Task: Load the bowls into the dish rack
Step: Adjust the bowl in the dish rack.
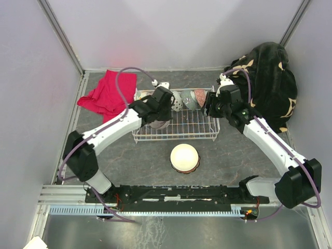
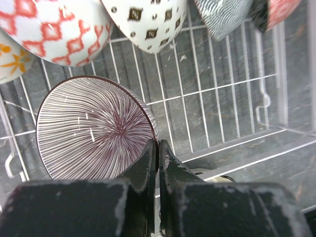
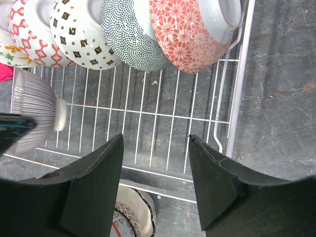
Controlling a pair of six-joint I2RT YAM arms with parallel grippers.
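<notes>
No legible text, no labels, no brands, no numbers

The left arm (image 1: 111, 128) and the right arm (image 1: 270, 141) have smooth white shells and black rounded joints. A thin purple cable (image 1: 123, 72) runs along each one. A small green light (image 1: 244, 110) shines on the right arm. The left gripper (image 2: 158, 146) and the right gripper (image 3: 155, 143) have matt black wedge-shaped fingers with scratched grey edges.

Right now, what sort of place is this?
Likely a walled robot test cell staged for dishwashing: plain grey walls, two arms bolted side by side, and a wire dish rack holding patterned bowls.
</notes>
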